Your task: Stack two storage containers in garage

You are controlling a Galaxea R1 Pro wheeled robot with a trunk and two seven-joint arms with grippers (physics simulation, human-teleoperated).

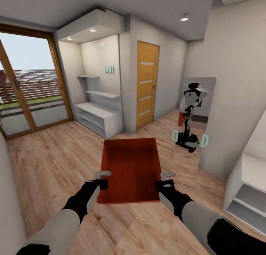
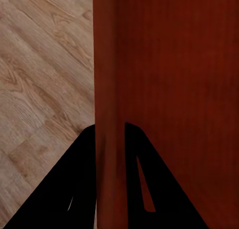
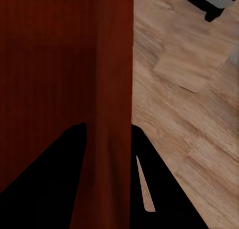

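Note:
One orange-red storage container [image 1: 131, 170] hangs in front of me above the light wood-plank floor, open side up and held level between both arms. My left gripper [image 1: 103, 176] is shut on its left wall [image 2: 107, 89], one finger on each side of the wall. On the opposite side, my right gripper [image 1: 167, 178] is shut on the right wall [image 3: 114, 79] in the same way. The container is empty inside.
A wooden door [image 1: 147, 84] stands ahead, with white shelves [image 1: 99, 116] to its left and glass doors [image 1: 29, 88] at far left. A tall mirror [image 1: 194, 118] on the right wall reflects me. A white cabinet [image 1: 247, 188] sits close at the right.

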